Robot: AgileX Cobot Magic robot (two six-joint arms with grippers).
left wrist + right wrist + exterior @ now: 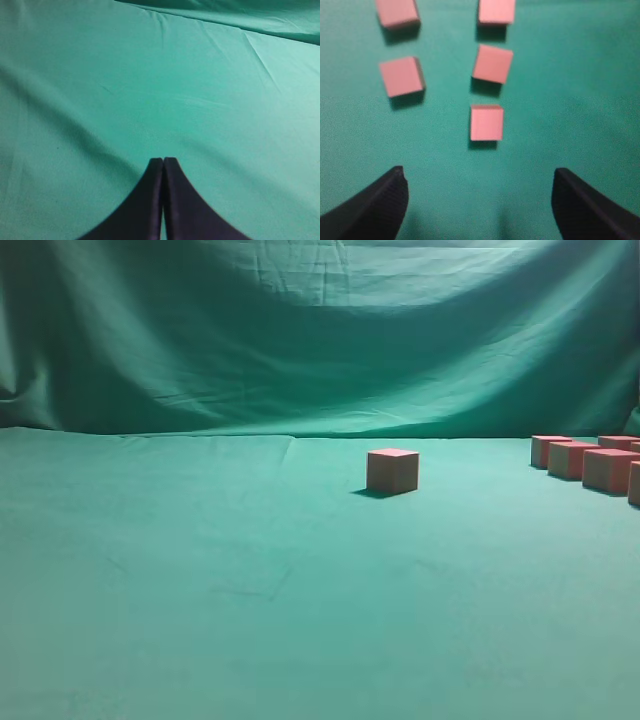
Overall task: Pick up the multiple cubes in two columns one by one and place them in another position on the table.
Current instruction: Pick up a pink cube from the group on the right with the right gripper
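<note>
In the right wrist view, pinkish-red cubes lie in two columns on the teal table (580,125). The left column shows two cubes (401,76); the right column shows three. My right gripper (478,172) hangs open above bare cloth, just short of the nearest cube (486,122) of the right column, with nothing between its fingers. A single cube (392,470) stands alone mid-table in the exterior view, and several cubes (608,469) sit at the right edge. My left gripper (163,160) is shut and empty over plain cloth. Neither arm shows in the exterior view.
A draped green backdrop (320,330) rises behind the table (200,570). The cloth carries shallow wrinkles (255,55) in the left wrist view.
</note>
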